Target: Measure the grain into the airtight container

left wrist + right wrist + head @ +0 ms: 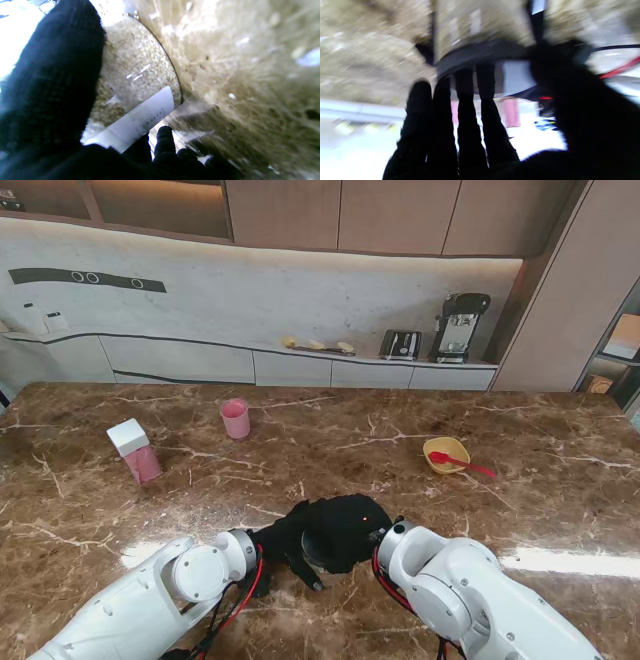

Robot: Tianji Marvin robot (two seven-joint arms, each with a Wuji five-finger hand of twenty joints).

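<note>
Marble table (520, 510) before me: left hand (285, 538) fingers wrap the grain jar (135, 72); right hand (350, 525) fingers are spread at its dark lid (480, 53) (unscrewing, I judge); next, lift lid clear; pink cup (235, 418) stands farther off

The brown marble table (520, 510) fills the foreground. Behind it runs a pale counter (200, 345) under wooden cabinets (400, 215). On the counter stand a black toaster (400, 344) and, just right of it, a coffee machine (459, 327); 2 white bottles (35, 318) stand at its far left.
</note>
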